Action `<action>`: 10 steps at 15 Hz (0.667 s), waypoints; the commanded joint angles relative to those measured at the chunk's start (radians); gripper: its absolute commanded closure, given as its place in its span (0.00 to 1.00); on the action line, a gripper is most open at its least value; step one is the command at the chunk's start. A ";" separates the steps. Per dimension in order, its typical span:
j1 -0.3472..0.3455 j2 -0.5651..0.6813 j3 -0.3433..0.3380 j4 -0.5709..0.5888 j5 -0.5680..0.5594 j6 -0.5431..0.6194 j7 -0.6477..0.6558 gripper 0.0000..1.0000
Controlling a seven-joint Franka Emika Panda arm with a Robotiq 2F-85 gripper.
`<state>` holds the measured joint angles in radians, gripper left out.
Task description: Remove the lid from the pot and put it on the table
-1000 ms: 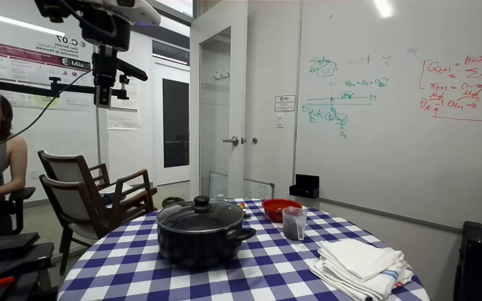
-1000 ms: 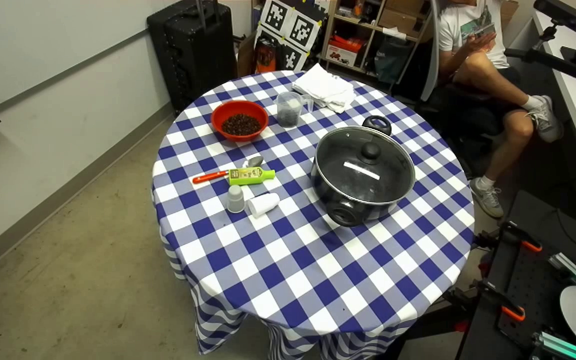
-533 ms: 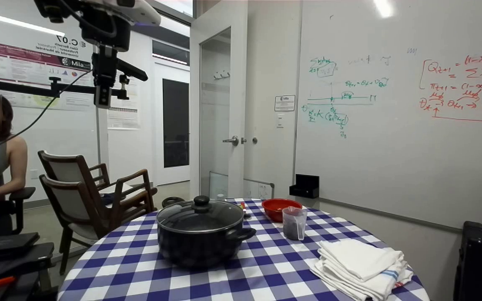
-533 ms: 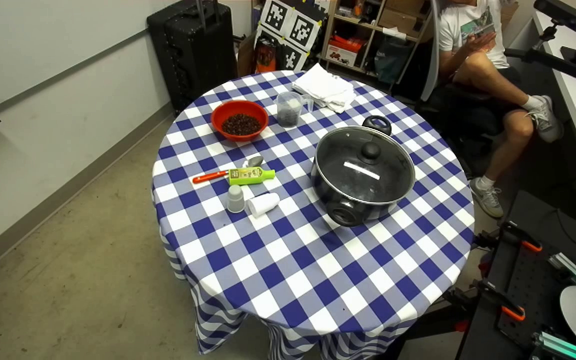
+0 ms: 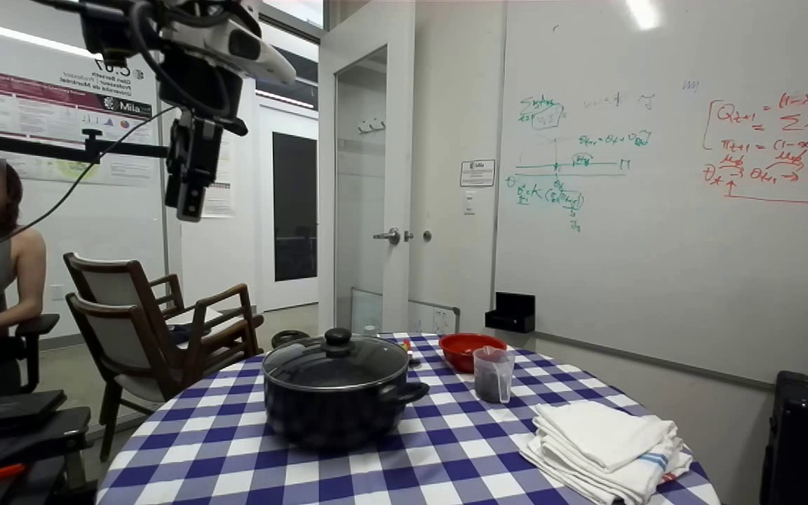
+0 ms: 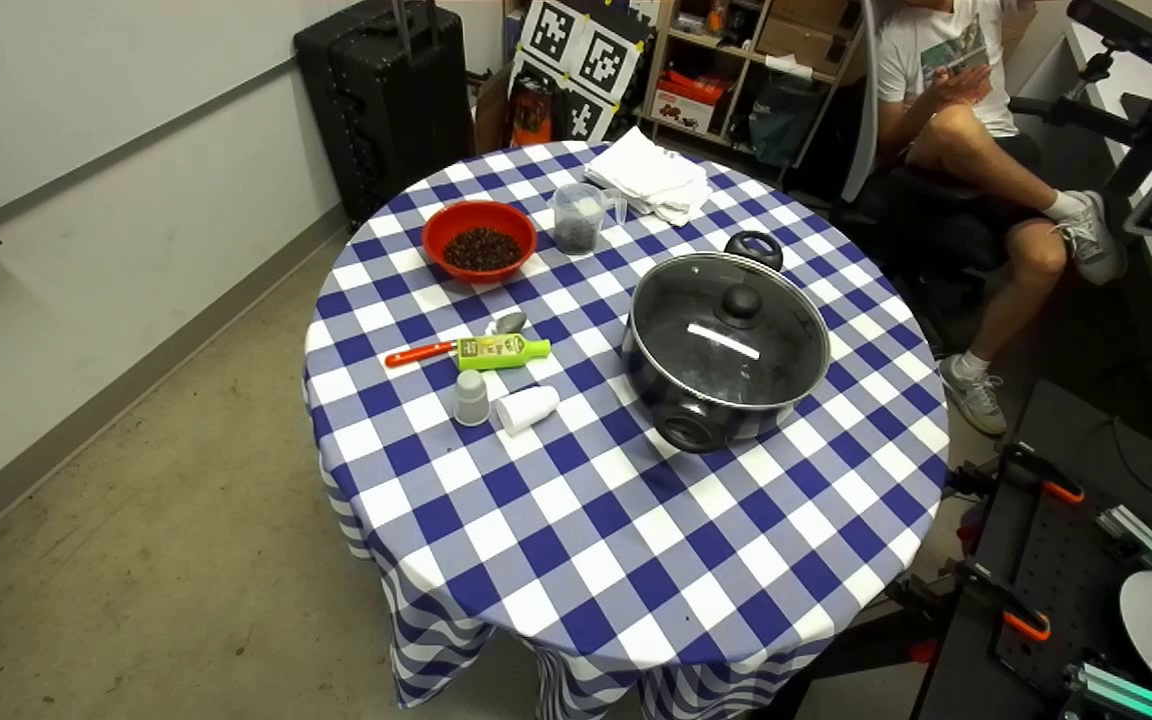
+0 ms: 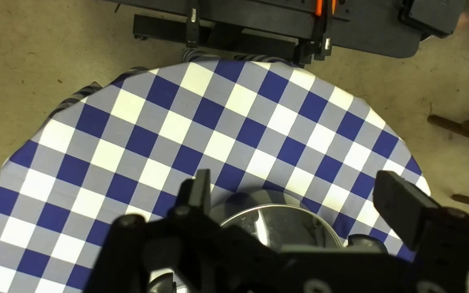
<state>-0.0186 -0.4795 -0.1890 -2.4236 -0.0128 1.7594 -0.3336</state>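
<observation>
A: Where is the lid?

B: On the pot, seated level across its rim, with the black knob at the top. Both exterior views agree. The pot stands upright on the table.

A: And the gripper?

B: In both exterior views it hangs higher than the pot and off to one side of it, well apart. From the wrist you can see its two fingers spread wide.

A: How does the lid lie against them?

B: In the wrist view, part of it shows in the stretch between the fingers, lower in the picture than their tips. The gripper's own dark body covers the rest, so the knob is hidden there. The exterior views put lid and fingers clearly apart.

A: What else is around the pot?

B: Near it, a clear jug with something dark inside, and a stack of folded white cloths. Farther from the pot than the jug is a red bowl holding dark brown bits. Also apart from the pot, a green bottle lies on its side, a red handle running up to it; whether they touch, I can't tell.
</observation>
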 commanded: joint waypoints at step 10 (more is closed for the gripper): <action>-0.014 0.732 0.128 0.406 0.126 0.472 -0.159 0.00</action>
<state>-0.0174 0.0999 -0.1154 -2.1638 0.0216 2.2142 -0.4275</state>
